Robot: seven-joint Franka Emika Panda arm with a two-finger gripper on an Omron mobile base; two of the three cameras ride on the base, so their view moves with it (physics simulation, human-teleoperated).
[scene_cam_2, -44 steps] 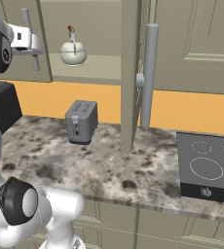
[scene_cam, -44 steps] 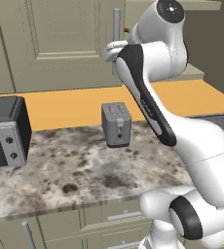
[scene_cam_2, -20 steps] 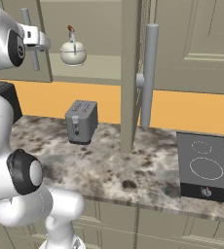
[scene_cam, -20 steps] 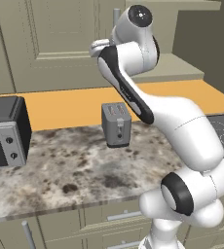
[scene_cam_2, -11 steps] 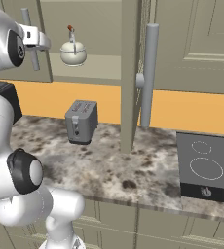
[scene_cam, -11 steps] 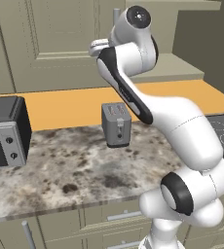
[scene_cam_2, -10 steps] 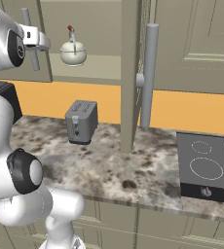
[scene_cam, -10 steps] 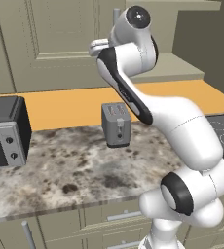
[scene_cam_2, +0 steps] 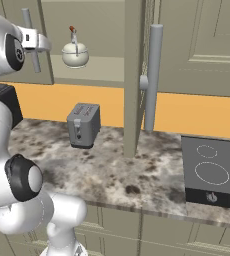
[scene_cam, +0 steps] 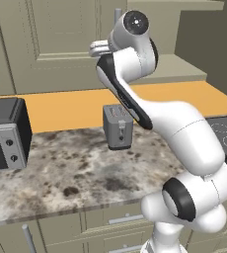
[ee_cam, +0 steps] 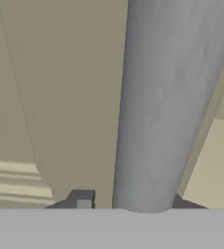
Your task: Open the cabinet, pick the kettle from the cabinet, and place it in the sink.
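Our hand (ee_cam: 128, 204) straddles the left door's grey handle (ee_cam: 167, 102), grip we cannot tell, kettle (scene_cam_2: 75, 54) on the cabinet (scene_cam_2: 197, 45) shelf at three o'clock; a loose pinch could slip off when pulling

So the kettle (scene_cam_2: 75, 54) sits on the shelf inside the open cabinet (scene_cam_2: 101, 30), above the counter (scene_cam_2: 132, 172); toaster (scene_cam_2: 83, 125) on the counter below it, slightly right; stove (scene_cam_2: 214, 170) at the far right; microwave (scene_cam: 4, 132) at the left end.
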